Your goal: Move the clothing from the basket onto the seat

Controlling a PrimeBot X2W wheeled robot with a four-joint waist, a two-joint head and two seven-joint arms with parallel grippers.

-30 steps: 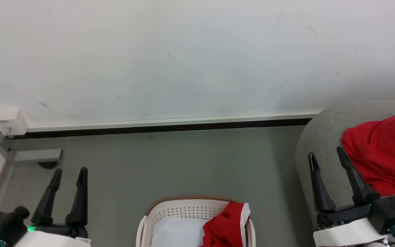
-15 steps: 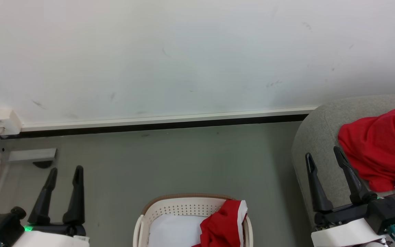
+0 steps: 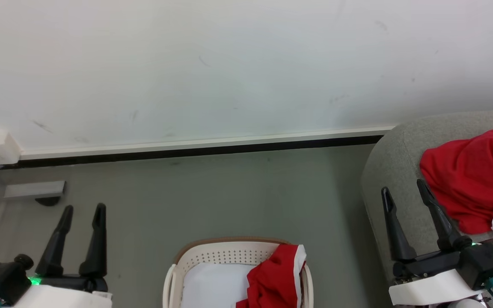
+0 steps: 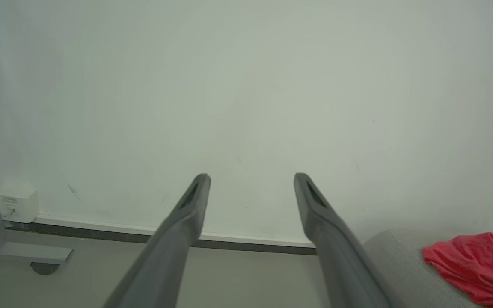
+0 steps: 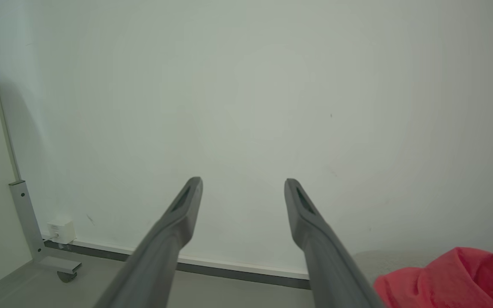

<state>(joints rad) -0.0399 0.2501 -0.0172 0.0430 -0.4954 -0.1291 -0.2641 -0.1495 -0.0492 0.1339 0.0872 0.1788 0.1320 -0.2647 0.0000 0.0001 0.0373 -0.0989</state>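
Both my grippers stand wide and empty: left gripper (image 3: 84, 207) low at my left, right gripper (image 3: 402, 186) just beside the seat (image 3: 394, 158); one red garment (image 3: 464, 179) lies on the seat, and a second garment (image 3: 272, 280) hangs over the right rim of the basket (image 3: 221, 256); I judge I should come down on its bunched fold, pinch deep, and lift clear of the rim before swinging across; since a second ago only my head camera has shifted; the skirting (image 3: 203, 147) sits higher in view, with my jaws unchanged.

Red clothing (image 3: 272, 280), cream brown-rimmed basket (image 3: 212, 256), grey seat (image 3: 394, 158)
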